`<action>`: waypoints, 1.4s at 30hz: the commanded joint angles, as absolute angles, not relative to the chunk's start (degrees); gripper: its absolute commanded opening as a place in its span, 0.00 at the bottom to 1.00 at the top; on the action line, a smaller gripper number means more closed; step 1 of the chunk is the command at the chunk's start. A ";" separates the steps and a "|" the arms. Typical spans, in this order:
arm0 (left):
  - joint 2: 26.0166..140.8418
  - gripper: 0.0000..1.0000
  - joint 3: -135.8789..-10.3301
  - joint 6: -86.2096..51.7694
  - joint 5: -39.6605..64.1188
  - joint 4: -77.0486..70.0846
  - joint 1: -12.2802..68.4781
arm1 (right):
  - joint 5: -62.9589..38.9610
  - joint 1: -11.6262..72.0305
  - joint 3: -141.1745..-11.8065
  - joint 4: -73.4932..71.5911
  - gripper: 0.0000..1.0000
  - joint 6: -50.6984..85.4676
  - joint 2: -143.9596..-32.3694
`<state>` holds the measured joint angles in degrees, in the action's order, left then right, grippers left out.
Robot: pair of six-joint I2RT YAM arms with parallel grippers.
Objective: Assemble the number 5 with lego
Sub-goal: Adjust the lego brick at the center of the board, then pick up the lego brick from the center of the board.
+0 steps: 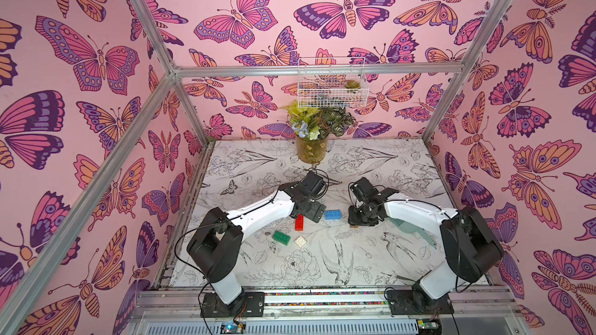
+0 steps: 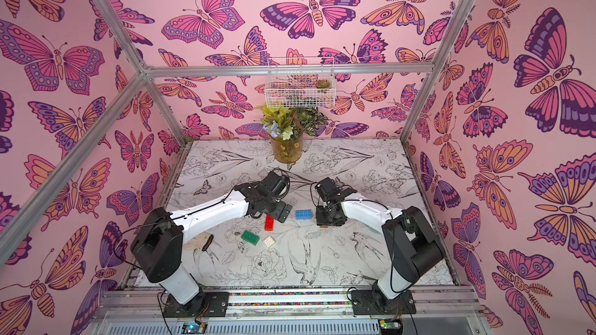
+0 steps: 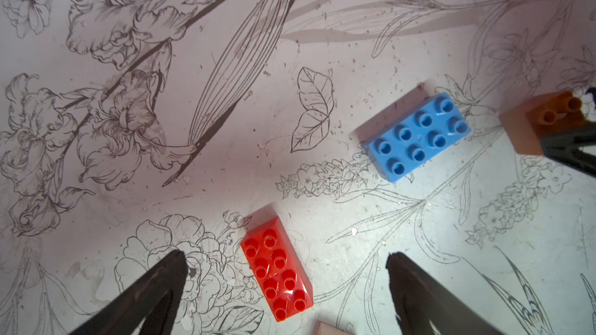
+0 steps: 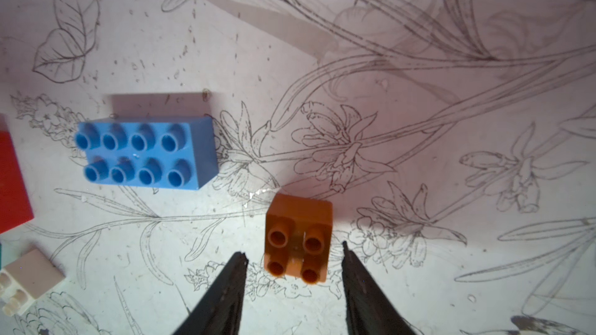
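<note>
Five lego bricks lie loose on the table. In both top views I see the red brick [image 1: 299, 222], the blue brick [image 1: 332, 214], the green brick [image 1: 281, 237] and the white square brick [image 1: 300, 241]. My left gripper [image 3: 286, 256] hangs open above the red brick [image 3: 277, 272], its fingertips wide on either side. My right gripper [image 4: 293, 249] is low over the orange-brown square brick [image 4: 298, 240], jaws straddling it with a narrow gap on each side. The blue brick [image 4: 145, 153] lies beside it. No number 5 stands assembled.
A glass vase of flowers [image 1: 311, 148] stands at the back of the table. A white wire basket [image 1: 332, 87] hangs on the rear wall above it. Aluminium frame posts [image 1: 190, 114] and butterfly-papered walls enclose the table.
</note>
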<state>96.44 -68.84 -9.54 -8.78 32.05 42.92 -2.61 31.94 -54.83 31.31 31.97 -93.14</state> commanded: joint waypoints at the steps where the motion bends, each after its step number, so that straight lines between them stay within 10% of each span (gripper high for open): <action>1: 94.78 1.00 -66.83 -10.73 -7.57 31.00 42.13 | -0.87 32.59 -56.84 33.47 0.45 32.34 -94.66; 11: 93.79 1.00 -65.33 -11.23 -7.38 30.50 41.40 | 0.53 33.06 -58.53 35.73 0.22 31.55 -95.82; 22: 92.74 1.00 -63.74 -11.85 -6.70 29.81 40.96 | 0.46 33.13 -60.20 36.92 0.46 31.04 -97.51; 42: 92.31 1.00 -62.85 -12.30 -6.53 29.71 40.98 | 0.92 33.13 -60.95 37.02 0.29 30.85 -98.65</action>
